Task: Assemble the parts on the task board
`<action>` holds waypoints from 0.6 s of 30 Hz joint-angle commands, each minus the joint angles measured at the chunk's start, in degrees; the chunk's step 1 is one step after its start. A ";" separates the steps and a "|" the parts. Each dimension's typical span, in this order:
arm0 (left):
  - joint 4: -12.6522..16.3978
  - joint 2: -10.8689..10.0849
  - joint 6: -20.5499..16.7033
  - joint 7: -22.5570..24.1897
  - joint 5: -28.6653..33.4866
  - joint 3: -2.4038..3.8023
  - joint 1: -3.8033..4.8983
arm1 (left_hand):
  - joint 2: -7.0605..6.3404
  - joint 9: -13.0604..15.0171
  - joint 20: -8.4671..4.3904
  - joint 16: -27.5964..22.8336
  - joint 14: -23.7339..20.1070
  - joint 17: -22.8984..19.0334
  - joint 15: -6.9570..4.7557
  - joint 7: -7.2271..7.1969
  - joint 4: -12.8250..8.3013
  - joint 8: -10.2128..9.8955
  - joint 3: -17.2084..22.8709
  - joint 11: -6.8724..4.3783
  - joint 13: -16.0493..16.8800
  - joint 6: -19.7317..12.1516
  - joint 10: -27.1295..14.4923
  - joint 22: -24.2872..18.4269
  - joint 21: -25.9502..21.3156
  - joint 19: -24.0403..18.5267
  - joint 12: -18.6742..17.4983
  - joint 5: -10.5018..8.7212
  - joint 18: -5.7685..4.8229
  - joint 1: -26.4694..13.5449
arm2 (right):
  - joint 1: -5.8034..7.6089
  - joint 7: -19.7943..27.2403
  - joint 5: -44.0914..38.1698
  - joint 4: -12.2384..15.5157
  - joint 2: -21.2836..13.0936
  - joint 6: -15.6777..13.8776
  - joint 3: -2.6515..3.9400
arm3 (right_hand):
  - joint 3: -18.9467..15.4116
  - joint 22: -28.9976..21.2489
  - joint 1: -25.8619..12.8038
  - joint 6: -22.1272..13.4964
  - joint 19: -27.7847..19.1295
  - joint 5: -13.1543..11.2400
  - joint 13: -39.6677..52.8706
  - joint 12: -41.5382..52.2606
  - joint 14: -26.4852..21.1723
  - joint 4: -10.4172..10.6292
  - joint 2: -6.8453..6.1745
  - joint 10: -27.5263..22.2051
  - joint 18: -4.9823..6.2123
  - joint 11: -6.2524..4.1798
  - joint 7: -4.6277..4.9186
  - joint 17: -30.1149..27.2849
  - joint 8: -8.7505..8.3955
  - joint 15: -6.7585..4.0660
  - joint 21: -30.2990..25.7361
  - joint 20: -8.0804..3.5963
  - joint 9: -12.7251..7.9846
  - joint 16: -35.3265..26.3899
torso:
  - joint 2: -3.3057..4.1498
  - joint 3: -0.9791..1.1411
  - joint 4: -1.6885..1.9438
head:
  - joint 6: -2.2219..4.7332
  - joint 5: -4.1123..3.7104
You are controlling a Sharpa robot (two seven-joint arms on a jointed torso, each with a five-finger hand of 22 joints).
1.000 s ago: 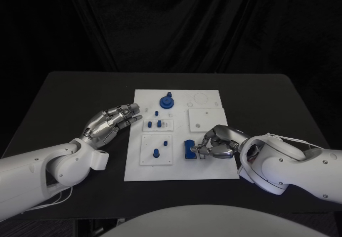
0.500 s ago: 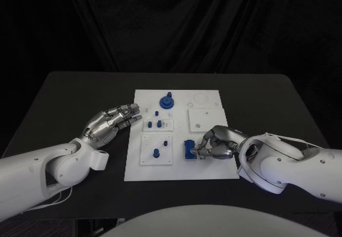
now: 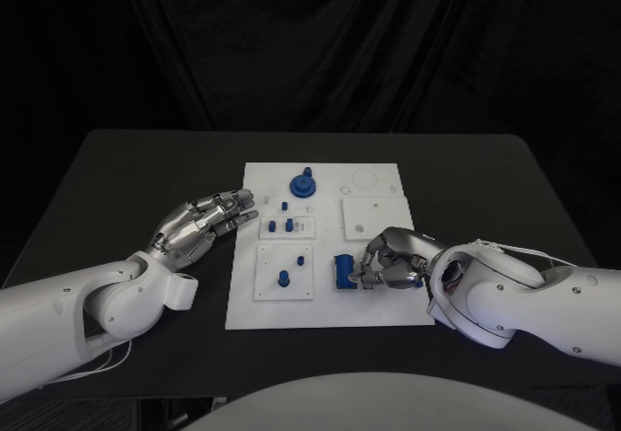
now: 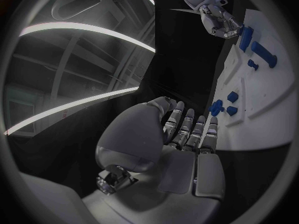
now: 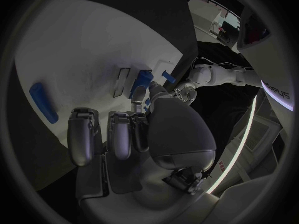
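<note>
On the task board, the right robot hand is at an oblong blue part.

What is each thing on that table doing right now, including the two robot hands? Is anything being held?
Left robot hand: holds nothing, fingers apart, beside the board's left edge.
Right robot hand: fingers curled at the long blue block; whether it grips it is unclear.
Long blue block: lying on the board.
Round blue piece: lying flat at the board's far end.
White board: flat on the table.
Small blue pegs: upright in their plates.
</note>
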 commanded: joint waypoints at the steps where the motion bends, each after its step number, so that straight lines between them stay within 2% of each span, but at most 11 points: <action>1: 0.03 0.13 1.03 0.16 0.01 0.03 -0.10 | 0.02 -0.02 0.02 0.28 0.14 0.10 0.37 2.67 0.01 -0.02 0.40 0.48 0.03 -0.35 0.00 -0.05 -0.20 -0.28 -0.23 -0.38 -1.01 0.52 | -0.13 1.06 -0.03 -0.20 0.04 -0.11 -0.02 | -0.02 13.26 0.84 0.19 3.87 0.18 15.09 0.16 5.91 -0.48 0.12 5.96 0.94 -0.34 -0.25 15.09 0.05 -0.52 -0.36 -0.45 0.11 0.14 | 0.00 -0.01 -0.08 | -0.01 0.09; 6: 0.04 0.12 1.12 0.00 0.01 0.03 -0.13 | 0.11 -0.01 0.03 0.42 0.22 0.12 0.46 2.71 0.08 0.00 0.52 0.54 0.04 -0.34 0.01 -0.02 -0.19 -0.28 -0.19 -0.37 -1.08 0.51 | -0.13 2.04 0.21 -0.36 0.17 -0.96 -0.02 | -0.02 13.32 2.67 0.33 3.95 -0.19 15.09 0.16 5.91 -1.27 0.20 5.96 0.90 -0.39 -0.31 15.09 -0.01 -0.57 -0.22 -0.52 0.24 0.14 | -0.02 0.03 -0.06 | -0.01 0.03; 13: 0.06 0.08 1.22 -0.08 0.01 0.03 -0.14 | 0.16 -0.01 0.03 0.47 0.25 0.12 0.52 2.73 0.12 0.02 0.59 0.57 0.04 -0.35 0.02 0.03 -0.17 -0.26 -0.17 -0.35 -1.12 0.50 | -0.13 3.40 0.58 -0.20 -0.15 -2.41 -0.01 | -0.04 13.33 2.95 0.37 3.97 -0.43 15.09 0.16 5.91 -1.36 0.27 5.96 0.89 -0.40 -0.30 15.09 -0.01 -0.58 -0.19 -0.53 0.27 0.14 | -0.05 0.02 -0.02 | -0.01 0.09; 16: 0.15 0.04 1.16 -0.07 0.01 0.03 -0.15 | 0.16 -0.01 0.03 0.47 0.25 0.12 0.52 2.73 0.12 0.02 0.59 0.57 0.04 -0.35 0.02 0.03 -0.17 -0.26 -0.17 -0.35 -1.12 0.50 | -0.12 3.90 0.64 0.45 -1.03 -3.66 0.02 | -0.86 13.34 1.73 -0.16 3.99 -1.00 15.09 0.16 5.91 0.09 0.69 5.96 0.88 -0.18 -0.01 15.09 -1.03 -0.45 -0.18 -0.48 -0.30 0.14 | -0.02 0.03 -0.05 | -0.01 0.01; 18: 0.26 -0.02 1.00 -0.06 0.01 0.03 -0.15 | 0.20 0.00 0.03 0.60 0.31 0.14 0.56 2.74 0.14 0.04 0.66 0.60 0.05 -0.31 0.07 0.08 -0.13 -0.22 -0.07 -0.33 -1.16 0.50 | -0.09 3.94 0.67 1.32 -2.25 -4.59 0.08 | -1.38 13.34 1.31 -0.43 3.99 -0.82 15.09 0.16 5.91 1.07 0.90 5.96 0.88 0.02 0.24 15.09 -2.39 -0.29 -0.19 -0.36 -1.35 0.14 | -0.03 0.02 -0.06 | -0.01 -0.13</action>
